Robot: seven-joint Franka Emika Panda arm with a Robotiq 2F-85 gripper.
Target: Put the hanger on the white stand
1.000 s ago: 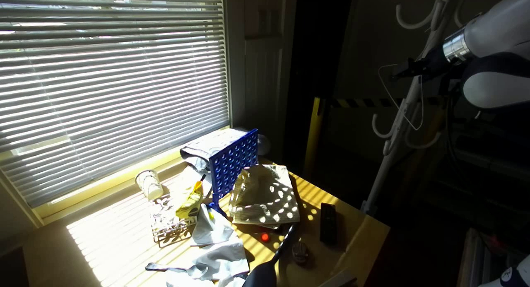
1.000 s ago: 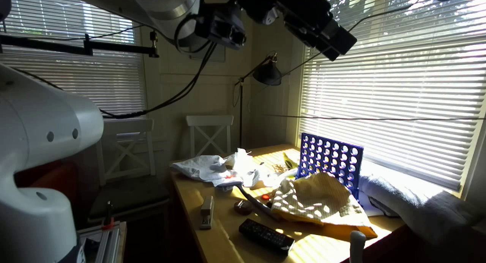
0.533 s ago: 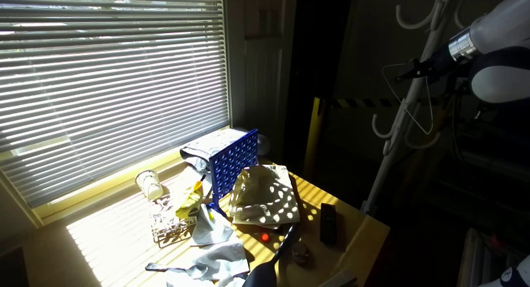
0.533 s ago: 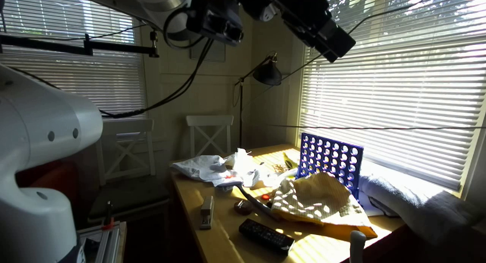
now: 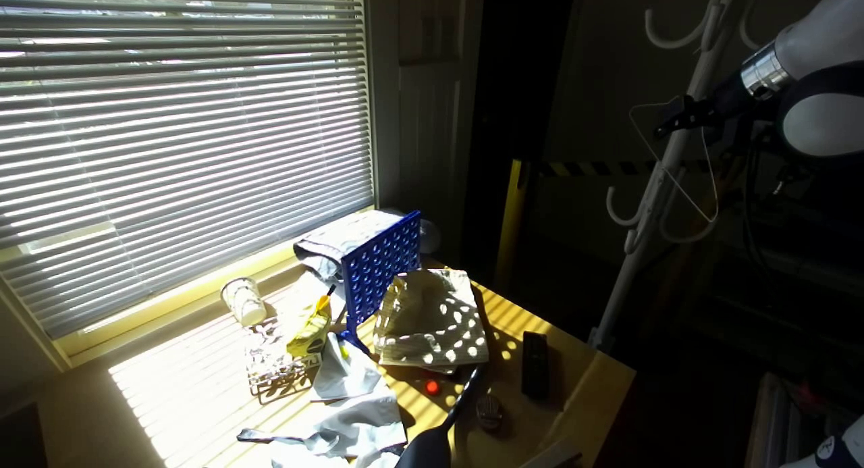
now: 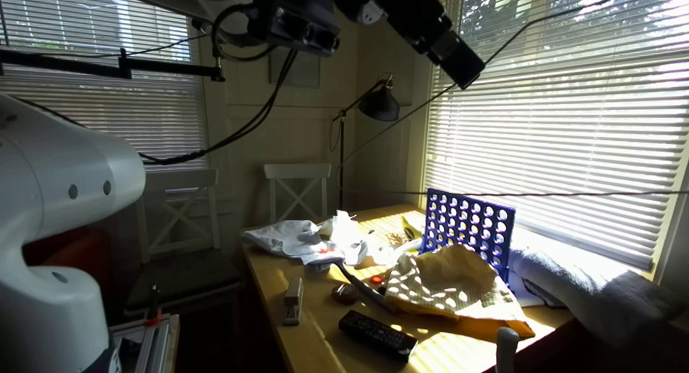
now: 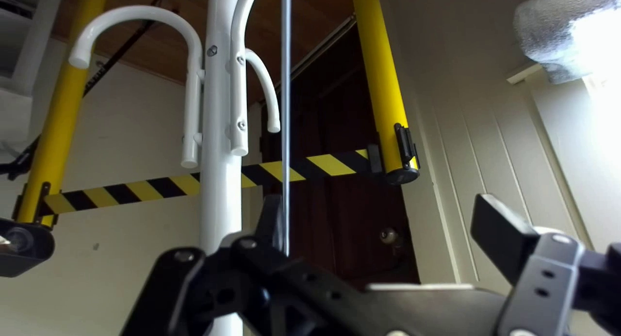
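A thin wire hanger hangs from my gripper. In the wrist view its wire runs straight up along the inner side of the left finger, and the right finger stands far across a wide gap. The jaws are open, not clamped on the wire. Left of the wire rises the white stand with its curved hook arms. An exterior view has the hanger's triangle and the gripper overlapping the stand's pole; their distance in depth I cannot tell. The hanger's top hook is not clearly visible.
Behind the stand stretch black-and-yellow tape and a yellow post. Below, the desk bears a blue game grid, a patterned cloth and a remote. A black lamp stands in the corner.
In an exterior view my gripper and the hanger have shifted a little to the right across the stand. The hanger's lower wire has sunk in both exterior views.
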